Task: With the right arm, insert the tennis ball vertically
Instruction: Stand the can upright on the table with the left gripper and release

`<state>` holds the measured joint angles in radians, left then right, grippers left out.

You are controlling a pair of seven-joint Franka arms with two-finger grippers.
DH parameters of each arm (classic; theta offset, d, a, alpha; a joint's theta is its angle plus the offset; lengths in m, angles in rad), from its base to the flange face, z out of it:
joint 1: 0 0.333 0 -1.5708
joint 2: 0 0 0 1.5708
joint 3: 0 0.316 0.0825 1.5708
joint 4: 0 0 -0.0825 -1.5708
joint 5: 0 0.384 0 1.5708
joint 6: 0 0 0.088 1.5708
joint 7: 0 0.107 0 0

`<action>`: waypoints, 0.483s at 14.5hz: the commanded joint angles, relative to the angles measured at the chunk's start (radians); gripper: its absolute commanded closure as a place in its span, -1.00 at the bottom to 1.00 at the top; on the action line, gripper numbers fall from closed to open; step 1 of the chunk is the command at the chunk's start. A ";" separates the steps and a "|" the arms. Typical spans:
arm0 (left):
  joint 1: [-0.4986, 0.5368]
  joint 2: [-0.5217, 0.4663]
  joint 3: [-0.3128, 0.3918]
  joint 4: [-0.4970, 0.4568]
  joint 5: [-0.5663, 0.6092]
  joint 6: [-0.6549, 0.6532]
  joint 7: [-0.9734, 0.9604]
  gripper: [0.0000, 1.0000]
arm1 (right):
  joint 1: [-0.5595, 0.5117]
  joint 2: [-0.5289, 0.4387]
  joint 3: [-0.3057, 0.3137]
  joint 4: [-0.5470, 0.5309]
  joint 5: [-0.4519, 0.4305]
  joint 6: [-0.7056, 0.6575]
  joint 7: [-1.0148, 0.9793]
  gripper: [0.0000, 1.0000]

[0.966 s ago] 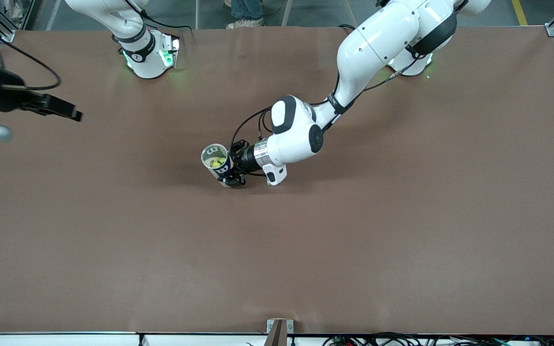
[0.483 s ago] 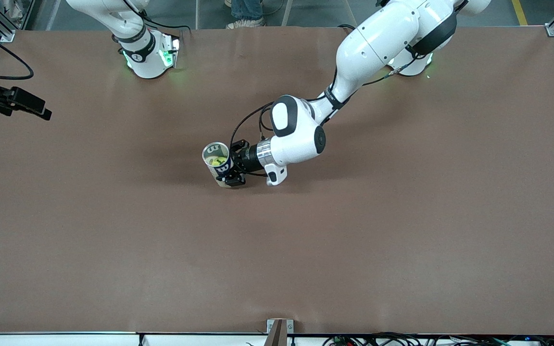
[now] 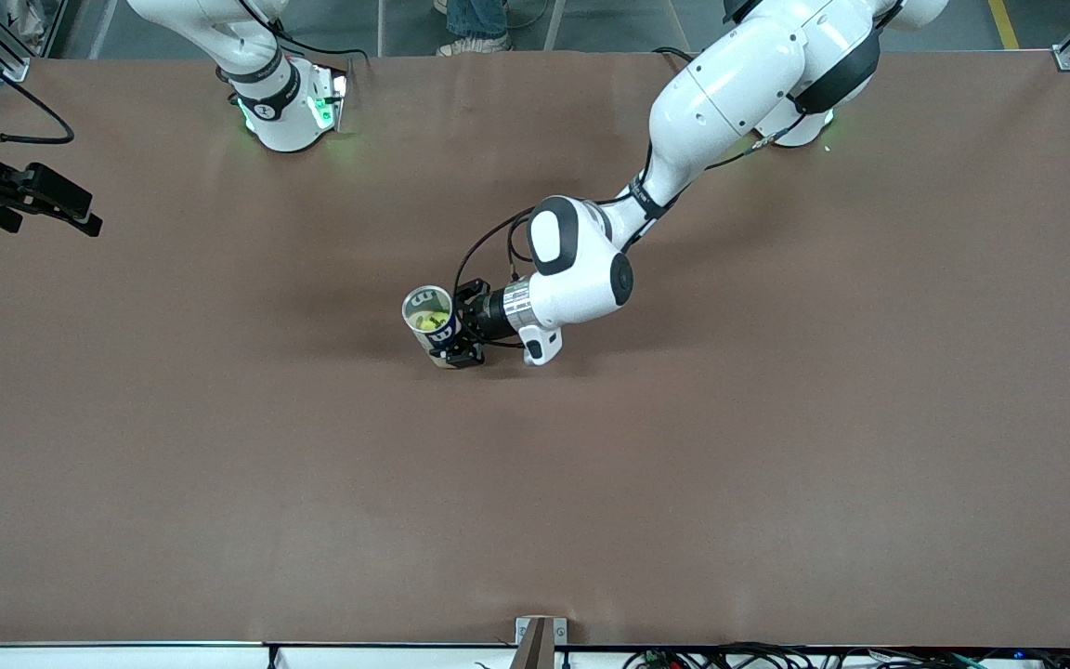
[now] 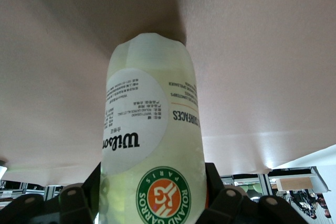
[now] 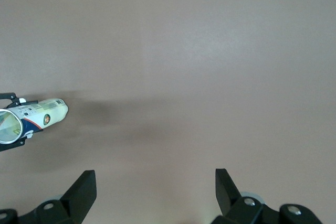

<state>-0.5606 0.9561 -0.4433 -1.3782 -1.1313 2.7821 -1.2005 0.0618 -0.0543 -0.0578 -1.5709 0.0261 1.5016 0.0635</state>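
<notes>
Tennis ball (image 3: pixel 427 321) now sits inside the upright can (image 3: pixel 434 325), which the left gripper (image 3: pixel 463 327) clamps mid-table. Right gripper (image 3: pixel 57 200), fingers spread and empty, has pulled away toward its table end: insertion looks done.

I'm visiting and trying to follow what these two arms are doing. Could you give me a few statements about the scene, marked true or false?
1. The left gripper is shut on the tennis ball can. True.
2. The can is empty. False: a yellow-green tennis ball shows inside its open top.
3. The right gripper holds a tennis ball. False: it is open and empty, at the right arm's end of the table.
4. The can stands roughly upright, its open mouth facing up. True.
5. The can carries a Roland Garros logo. True, seen in the left wrist view.
</notes>
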 commanded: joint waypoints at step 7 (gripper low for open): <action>-0.001 -0.007 -0.003 -0.012 -0.021 0.010 0.033 -1.00 | 0.004 -0.033 -0.001 -0.035 -0.025 0.017 -0.027 -1.00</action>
<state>-0.5619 0.9564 -0.4432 -1.3828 -1.1313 2.7822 -1.1970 0.0619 -0.0558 -0.0580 -1.5709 0.0220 1.5030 0.0472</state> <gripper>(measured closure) 0.000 0.000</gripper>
